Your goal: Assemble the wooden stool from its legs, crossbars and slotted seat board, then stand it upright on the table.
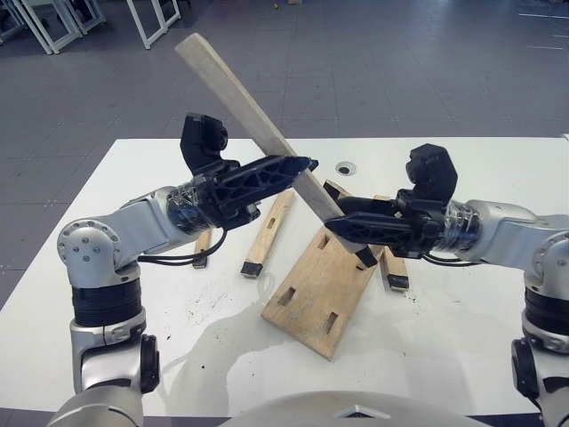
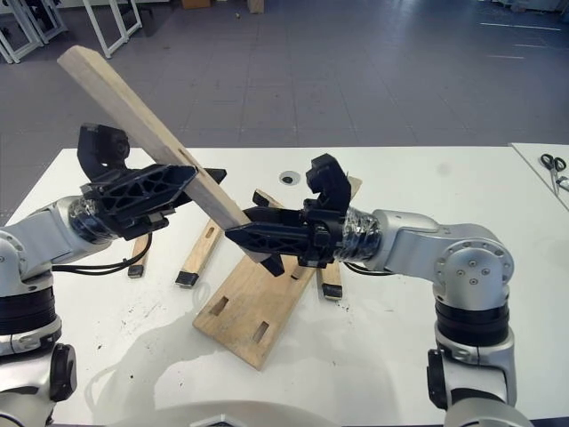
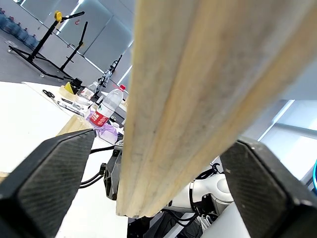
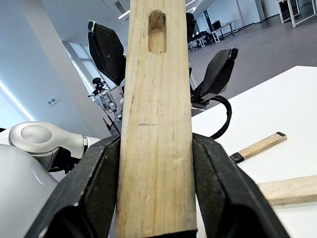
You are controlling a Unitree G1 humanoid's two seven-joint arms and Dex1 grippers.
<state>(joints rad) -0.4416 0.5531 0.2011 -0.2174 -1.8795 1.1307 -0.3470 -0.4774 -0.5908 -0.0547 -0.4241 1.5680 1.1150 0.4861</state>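
White table, grey floor behind, with a round cable hole near the table's far edge. The long leg is held in the air on a steep diagonal, upper end up and to the robot's left, lower black-capped end down over the seat board; contact between cap and board cannot be judged. Right gripper is on the lower part of the leg, and its fingers press against both side faces, clamped firmly, with a mortise slot visible in the leg face above the grip. Left gripper sits higher on the same leg; its fingers straddle it, spread apart, with a gap visible on at least one side, so no clamp. The seat board lies at table centre, slots facing up. Loose parts: one leg just left of the board, a short crossbar partly under the left arm, and another leg at the board's right edge.
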